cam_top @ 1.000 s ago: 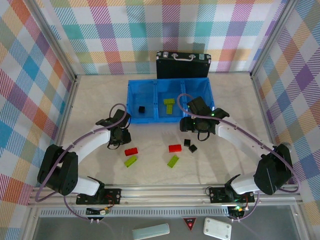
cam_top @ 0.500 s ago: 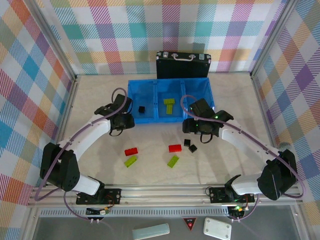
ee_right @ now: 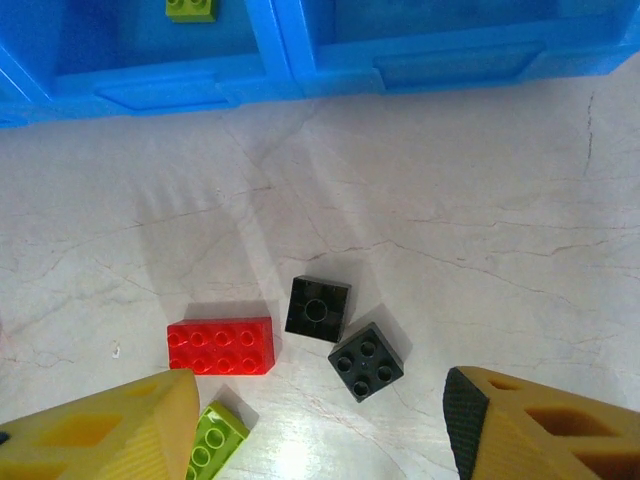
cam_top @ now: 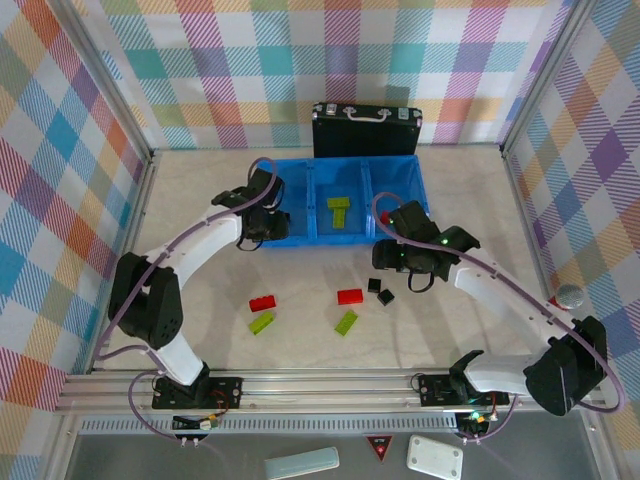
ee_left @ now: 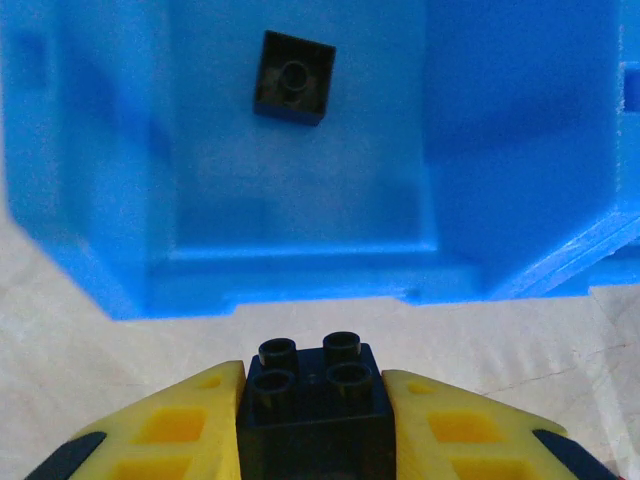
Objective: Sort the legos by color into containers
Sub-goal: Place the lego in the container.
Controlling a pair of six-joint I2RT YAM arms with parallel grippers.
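Left gripper (ee_left: 312, 392): closed on a black brick (ee_left: 312, 425), studs up, squeezed between the yellow pads (ee_left: 190, 420). It's at the near wall of the blue bin (ee_left: 300, 250), on the table side, in front of the left compartment. One more black cube (ee_left: 293, 78) lies flat on that compartment's floor.

Right gripper (ee_right: 320, 430): jaws apart, nothing between them. It hangs over the table (ee_right: 480, 200), in front of the bin's right compartment.

Just ahead of it on the table:
- The far loose cube (ee_right: 318, 308) and near loose cube (ee_right: 366, 361), both black, sit corner to corner. Can't tell if they touch.
- A red brick (ee_right: 220, 346) lies just left of the far cube.
- A green brick (ee_right: 213, 440) lies beside the left finger tip.

Top view:
- A second red brick (cam_top: 263, 303) and second green brick (cam_top: 261, 322) sit close together further left, well apart from the first group.
- The middle compartment holds the sorted green bricks (cam_top: 339, 209).
- A black briefcase (cam_top: 366, 130) stands upright just behind the bin.
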